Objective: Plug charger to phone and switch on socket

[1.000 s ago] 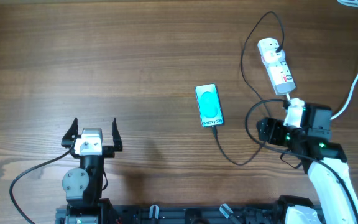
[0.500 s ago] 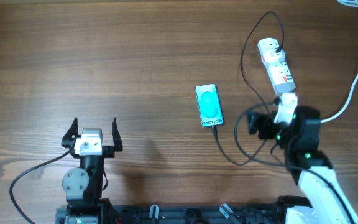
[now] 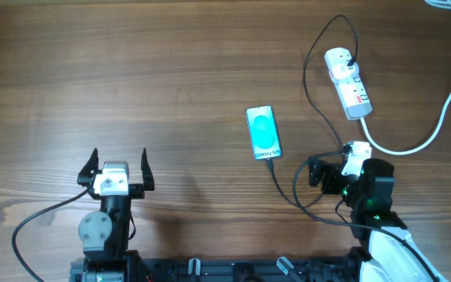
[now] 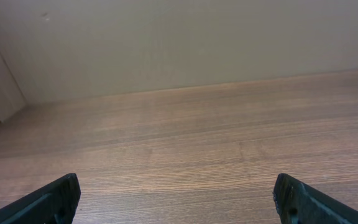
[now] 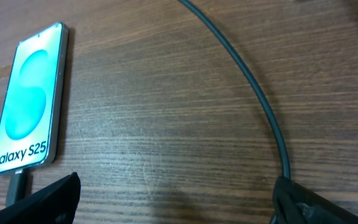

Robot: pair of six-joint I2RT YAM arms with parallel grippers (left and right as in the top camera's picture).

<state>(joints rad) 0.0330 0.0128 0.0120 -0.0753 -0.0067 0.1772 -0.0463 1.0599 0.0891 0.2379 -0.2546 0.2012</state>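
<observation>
The phone (image 3: 263, 132) lies at the table's centre with its teal screen up; it also shows in the right wrist view (image 5: 27, 102). The black charger cable (image 3: 288, 196) has its tip in the phone's near end (image 5: 17, 183) and loops right and up to the socket (image 3: 348, 83), a white power strip at the upper right. My right gripper (image 3: 316, 174) is open and empty, low over the table right of the phone, with the cable (image 5: 253, 93) running past its right finger. My left gripper (image 3: 117, 160) is open and empty at the lower left.
The socket's thick white cord (image 3: 437, 125) curves from its near end to the upper right corner. The left wrist view shows bare wood and a pale wall behind between the open fingers (image 4: 179, 202).
My right gripper has drawn back from the socket's near end, moving toward the front edge and a little left. The left arm, the phone and the socket have not moved.
</observation>
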